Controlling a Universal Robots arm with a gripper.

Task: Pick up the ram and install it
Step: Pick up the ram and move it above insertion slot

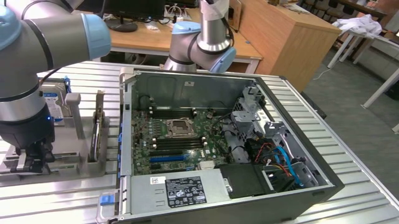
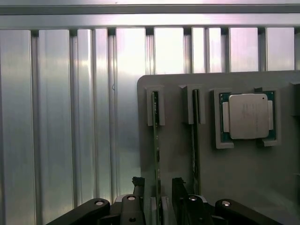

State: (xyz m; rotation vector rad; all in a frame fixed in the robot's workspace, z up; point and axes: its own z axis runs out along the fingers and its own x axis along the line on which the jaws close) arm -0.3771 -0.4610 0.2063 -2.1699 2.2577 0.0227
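Hanging at the exterior view's left: arm (image 1: 28, 70), grey with pale blue joints, its gripper (image 1: 34, 161) low over the near end of a grey fixture (image 1: 74, 163).

Hard drive (image 1: 55, 105), silver with blue label, upright on that fixture, behind the gripper.

Computer case (image 1: 156, 86), centre, side panel off. Inside: green motherboard (image 1: 187, 144) with bare processor socket (image 1: 181, 126), black memory slots on either side of it. Power supply (image 1: 187, 189) with a black label along the near edge. Blue and orange cables toward the exterior view's right.

Ribbed table (image 1: 339, 154), bare aluminium, carrying case and fixture.

Wrist view, same gripper (image 2: 158, 185): claw released, two black fingers (image 2: 138, 185) spread, with a visible gap on each side of the ram (image 2: 157, 150). Ram stands on edge in its fixture slot, seen as a thin line running in between the fingers. Contact with either finger is not visible.

Second stick (image 2: 194, 140), likewise on edge, in the neighbouring slot, just beside the ram.

Processor chip (image 2: 247, 116), square, silver-topped, flat in its own pocket beyond the second stick.
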